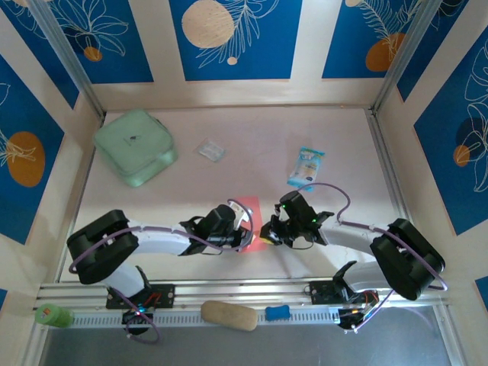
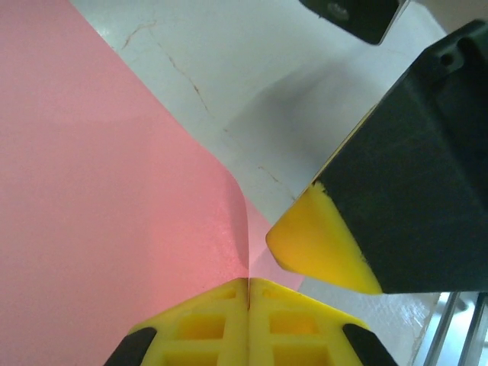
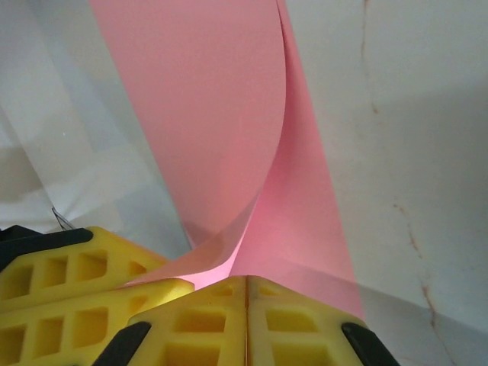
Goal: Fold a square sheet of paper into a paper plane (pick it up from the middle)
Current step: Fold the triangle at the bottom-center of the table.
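The left pincer (image 2: 248,286) was clamped tight on the square sheet of paper (image 2: 114,198) and the right pincer was closing at it, low over the worktop (image 1: 229,175) between the arms. One pink flap curled over itself, probably held that way to set a crease.

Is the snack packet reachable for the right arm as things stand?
Probably not yet. The way to the snack packet looks free, but the right arm is closing its jaws at the pink paper, which the left arm pinches; it would need to leave that first.
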